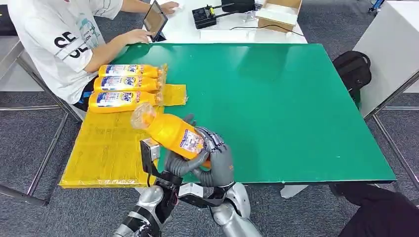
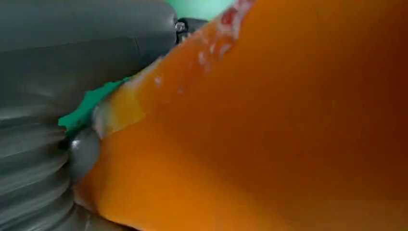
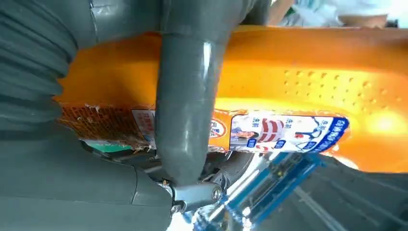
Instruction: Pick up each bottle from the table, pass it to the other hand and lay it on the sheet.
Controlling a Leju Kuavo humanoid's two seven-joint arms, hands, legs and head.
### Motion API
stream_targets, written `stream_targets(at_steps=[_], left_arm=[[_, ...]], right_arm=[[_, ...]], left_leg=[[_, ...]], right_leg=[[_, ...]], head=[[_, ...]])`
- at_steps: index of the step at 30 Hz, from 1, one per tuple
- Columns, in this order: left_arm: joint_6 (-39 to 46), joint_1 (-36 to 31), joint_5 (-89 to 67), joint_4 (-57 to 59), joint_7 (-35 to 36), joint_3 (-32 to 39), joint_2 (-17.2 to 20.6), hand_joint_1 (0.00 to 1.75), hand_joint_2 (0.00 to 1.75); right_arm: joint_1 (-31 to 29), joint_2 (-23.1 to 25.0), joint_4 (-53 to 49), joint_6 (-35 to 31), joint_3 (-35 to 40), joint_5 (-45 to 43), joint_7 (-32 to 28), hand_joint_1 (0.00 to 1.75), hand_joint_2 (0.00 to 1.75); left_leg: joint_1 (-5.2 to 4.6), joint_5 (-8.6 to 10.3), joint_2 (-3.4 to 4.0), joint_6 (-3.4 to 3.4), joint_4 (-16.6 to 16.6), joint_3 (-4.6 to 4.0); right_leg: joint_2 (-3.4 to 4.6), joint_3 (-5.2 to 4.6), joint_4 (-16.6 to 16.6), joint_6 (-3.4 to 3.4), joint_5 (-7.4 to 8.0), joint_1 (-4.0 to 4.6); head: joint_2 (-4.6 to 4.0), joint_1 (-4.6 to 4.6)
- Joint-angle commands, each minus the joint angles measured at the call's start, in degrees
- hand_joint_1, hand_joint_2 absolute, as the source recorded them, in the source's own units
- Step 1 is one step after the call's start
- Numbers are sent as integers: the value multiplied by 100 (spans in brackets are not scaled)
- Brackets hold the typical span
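An orange bottle (image 1: pixel 170 131) with a clear-wrapped cap hangs tilted over the front left corner of the green table (image 1: pixel 276 98). Both my hands are on its lower end. My left hand (image 1: pixel 180 165) cups it from below, and my right hand (image 1: pixel 221 160) wraps it from the right. Up close in the left wrist view, the bottle (image 2: pixel 288 120) lies against my left hand (image 2: pixel 43 144). In the right wrist view my right hand's thumb (image 3: pixel 185 106) crosses the bottle (image 3: pixel 308 82) beside its label. Three more orange bottles (image 1: pixel 126 83) lie side by side on the yellow sheet (image 1: pixel 106 148).
A person in a white shirt (image 1: pixel 64 39) sits at the far left, close to the sheet, with a hand at a tablet (image 1: pixel 154 19). Behind the green table, a white table holds a black device (image 1: pixel 203 16) and a box (image 1: pixel 279 14). A black backpack (image 1: pixel 353 69) lies right of the table.
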Motion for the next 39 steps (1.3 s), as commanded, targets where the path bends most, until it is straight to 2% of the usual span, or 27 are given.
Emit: stream_targets(at_steps=[1,11,12,13,14,31,32,33,36,37,39], left_arm=[[-291,-375,485,173,-2,102,-94,0,175],[-620,-212,994,-446,37,661,-94,0,175],[-620,-212,994,-446,37,661,-94,35,175],[-624,-206,989,-465,38,653,-94,150,175],[-650,-187,927,-499,26,623,-94,175,175],[-302,-130,21,-460,-259,106,-94,175,175],[-267,-130,4,-462,-265,116,-94,175,175],[-214,-132,-36,-457,-275,132,-94,175,175],[-191,-139,-57,-459,-284,148,-90,175,175],[-191,-139,-57,-459,-284,148,-90,175,175],[177,-152,-277,-479,-372,267,-94,175,175]], right_arm=[[-343,42,1449,67,663,-171,-143,175,175],[-389,42,1699,303,589,-230,-154,175,175],[-389,42,1699,303,589,-230,-154,175,175],[-393,42,1707,323,584,-239,-148,175,175],[-400,42,1712,332,570,-232,-152,175,175],[-475,42,1516,398,630,-234,-67,175,175],[-468,42,1475,340,615,-250,-52,52,175],[-468,42,1461,368,609,-280,-37,0,175],[-470,28,1446,388,574,-300,-30,0,175],[-470,28,1446,388,574,-300,-30,0,0],[-383,29,1203,743,323,-403,-150,0,0]], left_leg=[[5,-7,2,4,0,15],[3,-5,0,3,0,12],[4,-12,-1,5,2,24],[4,-8,-2,4,2,17],[3,-4,-1,2,0,8],[4,-12,-12,6,2,26],[3,-8,-10,5,2,17],[3,-6,-8,4,2,12],[2,-7,-9,4,0,17],[1,-12,-12,7,1,28],[3,-8,-3,4,2,15]], right_leg=[[-3,17,-4,-12,-5,8],[-7,14,-2,-12,-6,6],[-10,27,-1,-19,-13,9],[-10,20,0,-15,-10,7],[-7,10,-2,-10,-5,5],[-22,29,-1,-19,-17,8],[-18,20,-1,-15,-13,7],[-15,14,-1,-12,-10,5],[-16,18,-2,-13,-10,5],[-21,31,-1,-18,-17,6],[-10,15,-1,-13,-9,6]], head=[[0,0],[0,-2],[0,-2],[0,-2],[0,-2],[0,-4],[0,-4],[0,-2],[0,-2],[0,-2],[0,-2]])
